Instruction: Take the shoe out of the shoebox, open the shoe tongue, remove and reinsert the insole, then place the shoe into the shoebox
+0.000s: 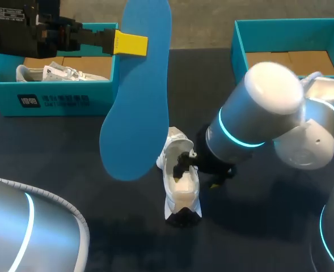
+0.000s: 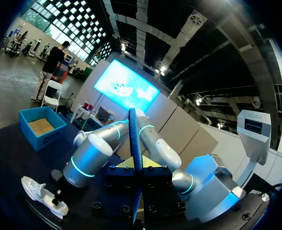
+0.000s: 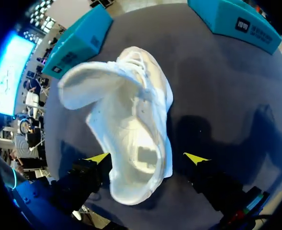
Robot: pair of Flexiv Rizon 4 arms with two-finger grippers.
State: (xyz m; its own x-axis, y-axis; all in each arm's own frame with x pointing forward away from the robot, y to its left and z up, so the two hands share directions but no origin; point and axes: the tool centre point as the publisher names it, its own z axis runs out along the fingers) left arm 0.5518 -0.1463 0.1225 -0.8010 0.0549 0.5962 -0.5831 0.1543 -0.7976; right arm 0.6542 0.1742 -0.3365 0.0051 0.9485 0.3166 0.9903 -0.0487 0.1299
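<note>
Insole (image 1: 137, 96), blue and long, is clamped at one edge by the yellow-tipped left hand (image 1: 130, 44) and is held well above the table (image 1: 59, 141). In the left wrist view it is seen edge-on, pinched upright between the two closed tips. The white shoe (image 3: 131, 110) is set on the table near the middle, between the two boxes, with its tongue (image 3: 83, 84) folded out and its opening laid bare. The right hand (image 3: 147, 158) is spread over the heel end of the shoe. One finger (image 3: 98, 158) is held over the shoe's opening and the other is kept just clear of one side, so nothing is grasped. The turquoise left shoebox (image 1: 53, 99) is placed at the far left of the table, and a second shoe (image 1: 53, 72) is seen inside it. In the right shoebox (image 1: 286, 31), at the far right, a bare cardboard floor is shown. Part of the right hand is hidden in the head view by the right arm (image 1: 257, 107), which is hung beside the shoe.
</note>
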